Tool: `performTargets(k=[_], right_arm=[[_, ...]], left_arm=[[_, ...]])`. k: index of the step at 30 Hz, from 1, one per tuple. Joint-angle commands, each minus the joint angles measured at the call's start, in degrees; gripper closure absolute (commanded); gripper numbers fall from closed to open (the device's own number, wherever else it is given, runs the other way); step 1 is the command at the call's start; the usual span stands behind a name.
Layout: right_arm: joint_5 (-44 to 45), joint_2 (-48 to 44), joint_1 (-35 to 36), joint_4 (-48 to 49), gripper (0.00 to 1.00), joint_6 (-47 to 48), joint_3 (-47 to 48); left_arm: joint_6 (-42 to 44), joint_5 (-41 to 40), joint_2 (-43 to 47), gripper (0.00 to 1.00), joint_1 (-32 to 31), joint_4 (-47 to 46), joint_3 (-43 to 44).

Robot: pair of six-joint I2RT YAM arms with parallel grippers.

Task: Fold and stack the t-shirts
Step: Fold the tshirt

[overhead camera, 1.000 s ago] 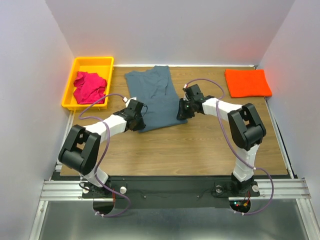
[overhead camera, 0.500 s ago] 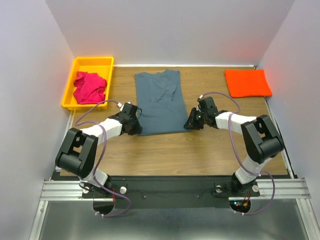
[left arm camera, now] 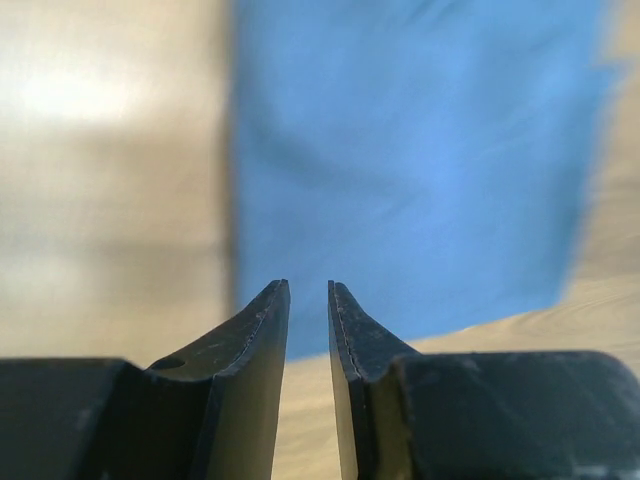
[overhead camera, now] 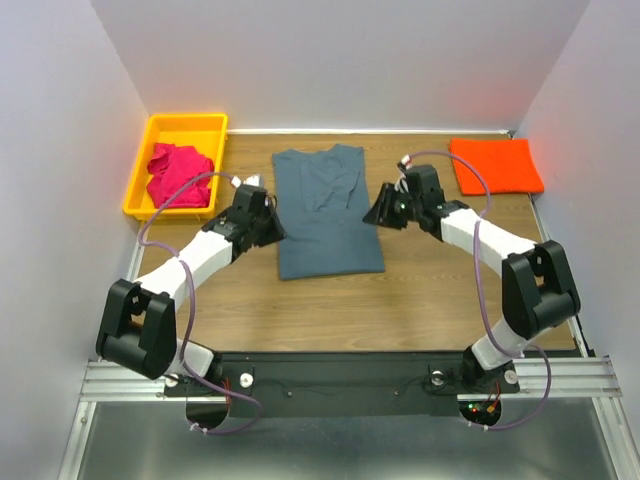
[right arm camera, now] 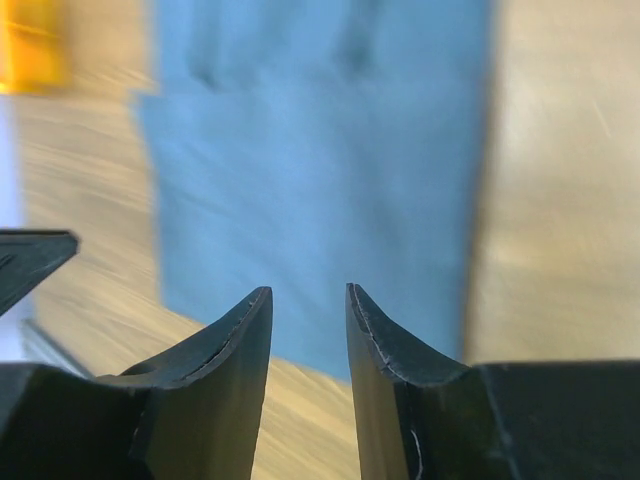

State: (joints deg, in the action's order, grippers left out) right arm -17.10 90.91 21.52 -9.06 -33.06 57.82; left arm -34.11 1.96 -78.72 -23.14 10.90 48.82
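Observation:
The slate grey-blue t-shirt (overhead camera: 328,212) lies flat in the middle of the table as a rough rectangle, collar toward the back. My left gripper (overhead camera: 274,231) hovers at its left edge, and its jaws stand slightly apart with nothing between them (left arm camera: 308,290); blue cloth (left arm camera: 420,170) shows beyond the tips. On the other side my right gripper (overhead camera: 372,214) hangs by the shirt's right edge, open and empty (right arm camera: 308,292), looking across the shirt (right arm camera: 320,150). The orange t-shirt (overhead camera: 495,165) lies folded at the back right. A crumpled magenta-pink t-shirt (overhead camera: 180,172) sits in the bin.
The yellow plastic bin (overhead camera: 185,122) stands at the back left corner and shows as a blur (right arm camera: 30,45) in the right wrist view. White walls close in the table on three sides. Bare wood (overhead camera: 400,300) lies in front of the grey-blue shirt.
Both grippers have let go of the grey-blue shirt's lower corners, opened a little and moved back along its sides. The shirt shifted right and now lies straight.

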Motion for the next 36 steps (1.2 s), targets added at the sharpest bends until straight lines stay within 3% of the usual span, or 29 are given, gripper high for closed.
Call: performTargets(k=[1,8,16,19,24,29,32,36], right_arm=[[-6.3,5.1,-0.9,4.8,0.59,3.0,7.7],[-13.5,15.5,-3.5,16.2,0.65,1.9,12.0],[-15.8,23.5,-9.8,28.7,0.69,-1.4,6.0],[-15.6,25.4,-11.5,28.7,0.69,0.5,5.1],[-16.3,24.3,-12.8,27.6,0.69,1.2,5.6],[-19.4,15.8,-12.7,25.8,0.68,0.7,3.9],[-23.8,11.1,-12.1,25.7,0.68,-0.2,0.2],[-26.7,5.9,-9.4,25.7,0.68,-0.6,-6.2]], left_arm=[[3.8,1.5,-3.9,0.66,0.4,-6.6,7.9],[1.9,2.5,-15.7,0.75,1.0,-12.7,11.4],[1.9,0.9,-24.5,0.82,4.9,-18.5,10.6],[1.2,1.0,-25.0,0.82,5.5,-20.0,10.0],[1.3,0.4,-22.7,0.77,5.8,-20.8,9.2],[-2.0,1.4,-14.3,0.56,5.3,-19.5,6.2],[-4.5,2.7,-8.0,0.52,3.1,-19.1,1.6],[-8.2,3.4,-1.8,0.53,-0.2,-17.8,-5.9]])
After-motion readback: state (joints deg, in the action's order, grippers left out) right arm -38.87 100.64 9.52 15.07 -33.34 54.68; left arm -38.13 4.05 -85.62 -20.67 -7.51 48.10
